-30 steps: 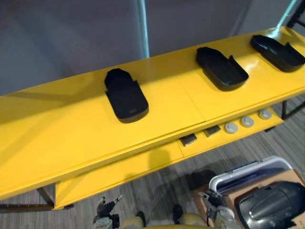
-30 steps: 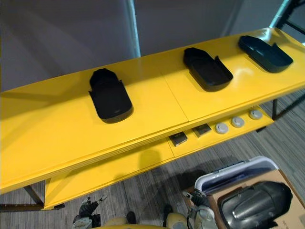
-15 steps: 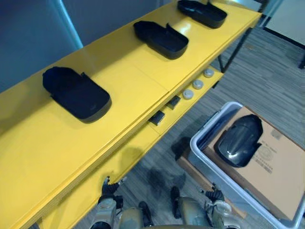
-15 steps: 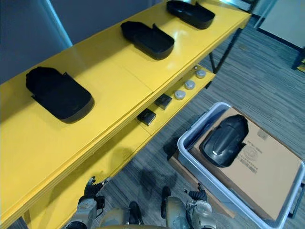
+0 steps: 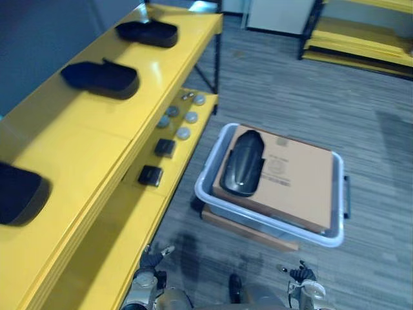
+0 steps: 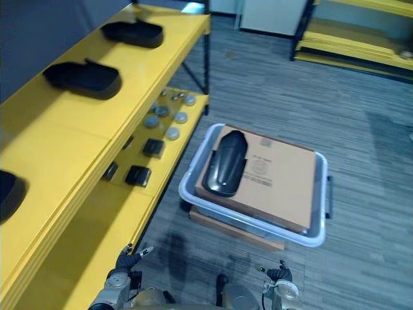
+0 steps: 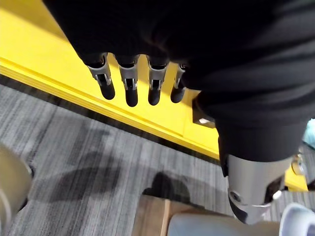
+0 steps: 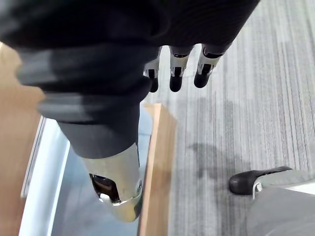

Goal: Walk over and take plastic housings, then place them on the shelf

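Left eye view has swung from the shelf (image 5: 90, 123) to the bin (image 5: 264, 221) at 1 o'clock; your next housing (image 5: 244, 163) lies there on a box (image 5: 297, 177). Your left robot hand (image 7: 129, 83) and right robot hand (image 8: 175, 73) hang straight-fingered, empty.

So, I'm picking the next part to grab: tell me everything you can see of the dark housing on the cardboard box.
The housing is a dark grey, glossy plastic shell, long and rounded at both ends. It lies domed side up, flat on the end of a cardboard box nearest the yellow shelf; the box sits in a pale tub on the floor. Only the box touches it.
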You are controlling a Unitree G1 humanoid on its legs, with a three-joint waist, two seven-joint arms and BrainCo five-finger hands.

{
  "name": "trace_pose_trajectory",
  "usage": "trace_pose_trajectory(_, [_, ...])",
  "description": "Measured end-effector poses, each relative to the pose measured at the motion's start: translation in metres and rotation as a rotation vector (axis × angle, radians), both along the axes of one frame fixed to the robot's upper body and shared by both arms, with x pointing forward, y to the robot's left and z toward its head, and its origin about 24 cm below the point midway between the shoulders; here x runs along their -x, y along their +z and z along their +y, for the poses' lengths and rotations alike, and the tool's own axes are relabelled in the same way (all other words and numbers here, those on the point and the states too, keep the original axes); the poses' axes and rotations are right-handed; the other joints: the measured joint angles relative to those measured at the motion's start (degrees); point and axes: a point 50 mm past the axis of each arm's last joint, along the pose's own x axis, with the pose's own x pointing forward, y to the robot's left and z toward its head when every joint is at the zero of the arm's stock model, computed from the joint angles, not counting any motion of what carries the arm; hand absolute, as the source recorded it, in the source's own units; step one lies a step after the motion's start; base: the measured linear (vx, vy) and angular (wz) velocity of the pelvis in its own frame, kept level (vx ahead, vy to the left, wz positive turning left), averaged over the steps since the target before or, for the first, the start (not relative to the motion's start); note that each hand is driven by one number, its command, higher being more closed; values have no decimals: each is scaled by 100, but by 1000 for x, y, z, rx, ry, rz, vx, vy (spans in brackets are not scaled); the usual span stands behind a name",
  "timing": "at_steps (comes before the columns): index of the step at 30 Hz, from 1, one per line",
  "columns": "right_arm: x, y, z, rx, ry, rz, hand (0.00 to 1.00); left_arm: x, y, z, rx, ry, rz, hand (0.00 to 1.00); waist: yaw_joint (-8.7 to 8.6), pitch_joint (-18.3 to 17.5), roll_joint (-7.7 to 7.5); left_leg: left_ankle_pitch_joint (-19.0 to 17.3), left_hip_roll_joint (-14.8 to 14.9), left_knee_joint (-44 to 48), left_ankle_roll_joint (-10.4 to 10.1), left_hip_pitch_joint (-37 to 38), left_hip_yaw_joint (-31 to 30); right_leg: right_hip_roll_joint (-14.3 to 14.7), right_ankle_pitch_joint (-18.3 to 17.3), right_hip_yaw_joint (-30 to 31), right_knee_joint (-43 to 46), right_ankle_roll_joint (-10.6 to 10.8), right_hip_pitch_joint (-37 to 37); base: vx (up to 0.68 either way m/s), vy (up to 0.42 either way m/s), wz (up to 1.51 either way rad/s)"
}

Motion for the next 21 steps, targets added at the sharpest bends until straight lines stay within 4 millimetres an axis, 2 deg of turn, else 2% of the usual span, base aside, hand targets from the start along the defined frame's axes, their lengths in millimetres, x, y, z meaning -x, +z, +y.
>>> trace_pose_trajectory(1, [3,0,-3,10,-15,7,0,3,-1,1,-1,4,9,0,49,-33,111,5,-42,-241,144,-6,-247,125,-59,169,67,97,-60,-56,244,-91])
trace_pose_trajectory(2, [6,-1,-1,1,-27,11,0,5,-2,4,-7,7,19,0,57,-57,113,-41,-41,-237,214,27,-143,134,-62,284,87,104,-56,-31,226,-78])
trace_pose_trajectory(4, [18,-7,9,-46,-86,25,0,11,-4,12,-26,14,43,0,23,-190,-97,-55,-192,-611,234,153,143,-86,21,354,-140,236,-42,52,162,-36])
trace_pose_trajectory(6, [27,-9,6,-54,-135,33,0,12,-5,11,-23,13,49,0,39,-217,-144,51,-263,-809,268,285,339,-201,90,474,-275,327,-8,124,156,-30])
trace_pose_trajectory(7, [29,-9,5,-61,-166,29,0,15,-6,12,-23,15,58,0,38,-228,-152,92,-310,-918,349,390,438,-258,118,546,-353,392,54,148,162,-34])
trace_pose_trajectory(10, [32,-9,1,-64,-207,27,0,18,-7,13,-25,18,73,0,36,-278,-135,170,-354,-1122,488,641,624,-327,170,561,-547,453,207,193,116,-34])
trace_pose_trajectory(18, [38,-8,-8,-64,-282,17,0,22,-12,10,-16,17,108,0,-11,-612,20,186,-380,-1143,506,1050,719,-376,325,383,-778,505,541,186,38,-29])
trace_pose_trajectory(19, [40,-7,-11,-67,-317,11,0,21,-11,11,-16,19,106,0,-24,-599,-3,223,-472,-629,462,917,709,-541,391,334,-815,509,668,126,82,2])
trace_pose_trajectory(20, [40,-8,-9,-82,-351,4,0,18,-11,10,-12,25,102,0,-13,-515,-253,-36,-598,-551,581,692,647,-817,386,315,-846,513,802,99,81,9])
trace_pose_trajectory(21, [41,-8,-10,-84,-382,-1,0,19,-11,9,-9,27,103,0,-16,-585,-183,100,-600,-1223,590,758,567,-850,389,255,-847,518,830,31,44,31])
